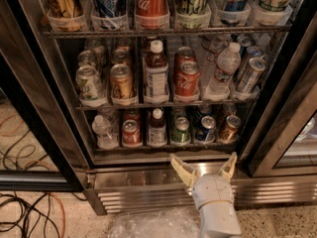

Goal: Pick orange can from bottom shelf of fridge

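Hovering low before the fridge [277, 133]: my hand [203, 158], fingers spread wide to admit a can. Orange can [229, 128]: upright, rightmost on the bottom shelf [148, 148], just above.

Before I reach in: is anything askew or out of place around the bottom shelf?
Everything on the bottom shelf looks upright, orange can at its right end. Two oddities: crumpled clear plastic lies on the floor before the fridge base, below the open gripper, and silver cans on the middle shelf appear to lean.
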`<state>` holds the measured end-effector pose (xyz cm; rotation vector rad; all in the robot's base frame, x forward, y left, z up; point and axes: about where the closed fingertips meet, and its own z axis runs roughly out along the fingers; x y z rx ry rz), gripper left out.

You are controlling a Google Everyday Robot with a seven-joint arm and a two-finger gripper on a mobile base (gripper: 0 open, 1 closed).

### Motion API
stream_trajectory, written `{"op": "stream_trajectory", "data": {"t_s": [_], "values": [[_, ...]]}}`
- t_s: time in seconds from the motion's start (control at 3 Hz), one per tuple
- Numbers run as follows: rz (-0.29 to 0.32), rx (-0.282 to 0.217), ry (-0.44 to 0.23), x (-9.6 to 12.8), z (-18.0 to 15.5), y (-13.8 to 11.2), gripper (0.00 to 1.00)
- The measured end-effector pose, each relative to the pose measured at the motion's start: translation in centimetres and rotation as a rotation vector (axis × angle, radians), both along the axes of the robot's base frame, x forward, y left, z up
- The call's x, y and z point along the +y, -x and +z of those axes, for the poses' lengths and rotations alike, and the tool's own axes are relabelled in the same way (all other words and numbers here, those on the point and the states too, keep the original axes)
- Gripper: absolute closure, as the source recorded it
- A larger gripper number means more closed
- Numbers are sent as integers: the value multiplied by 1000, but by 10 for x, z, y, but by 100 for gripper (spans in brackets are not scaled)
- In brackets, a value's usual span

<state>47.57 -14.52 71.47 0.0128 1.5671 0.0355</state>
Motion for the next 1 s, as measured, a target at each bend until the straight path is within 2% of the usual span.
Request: {"op": "stream_trajectory", "data": {"t_s": [0.33,1.0], "values": [[-35,-14,17,-7,-6,-10,0],[-106,-70,50,-37,-28,-43,0]]}}
